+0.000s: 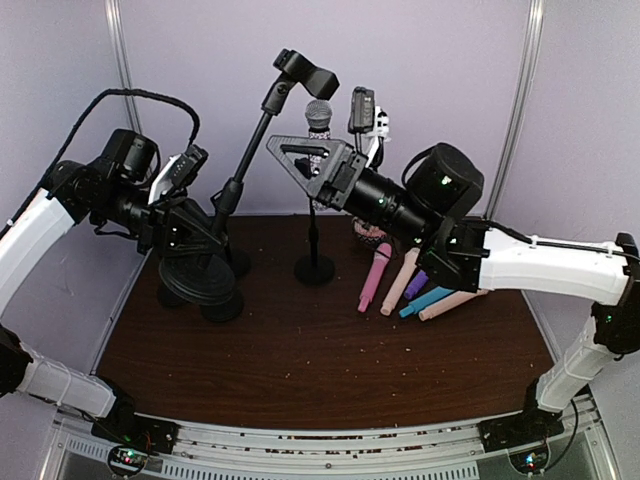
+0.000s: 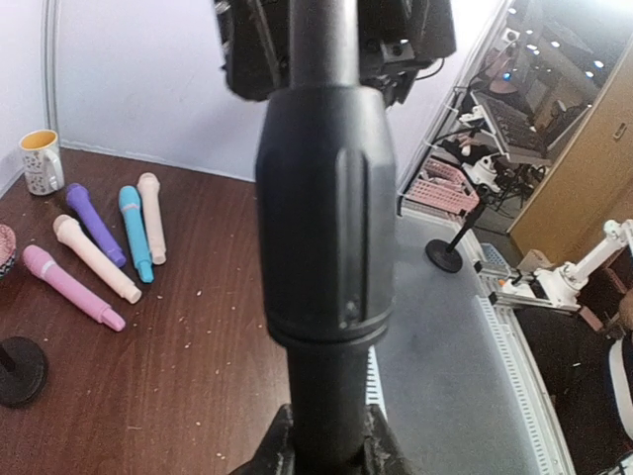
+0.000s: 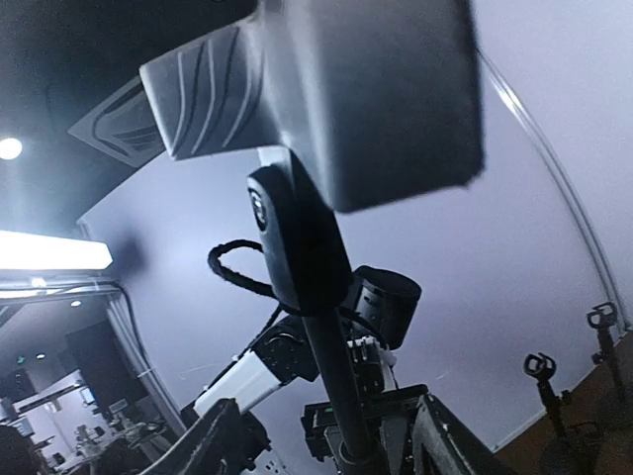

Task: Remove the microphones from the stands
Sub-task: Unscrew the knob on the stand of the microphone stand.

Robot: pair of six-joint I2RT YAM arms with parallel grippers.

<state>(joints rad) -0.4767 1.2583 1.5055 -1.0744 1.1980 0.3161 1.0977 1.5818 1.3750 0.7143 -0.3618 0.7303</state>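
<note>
Microphone (image 1: 318, 113) and the claws: how do they stand?

The right gripper (image 3: 331, 440) is wide. Its fingers (image 3: 218, 440) sit on either side of the pole (image 3: 334, 376) of the tall stand (image 1: 232, 192), with a gap showing on both sides. Further up the pole is the stand's clip (image 3: 326, 99).

Is the microphone in that clip?

No, it is apart from it. In the top view the clip is at the upper middle of the frame. The microphone stands upright a little lower and to the right, with its silver head showing just behind the right gripper and its body mostly hidden. Below it are the thin rod and round base of a short stand (image 1: 315, 268). I cannot tell how the microphone is fixed to it.

And the other claw?

The left gripper (image 2: 326, 450) is clamped on the tall stand, low on the pole, beneath a thick black collar (image 2: 326, 218).

Around them?

Five coloured microphones (image 1: 400, 285) lie side by side on the brown table (image 1: 300, 370), right of centre in the top view. A mug (image 2: 42, 161) stands at the far left of the left wrist view.
</note>
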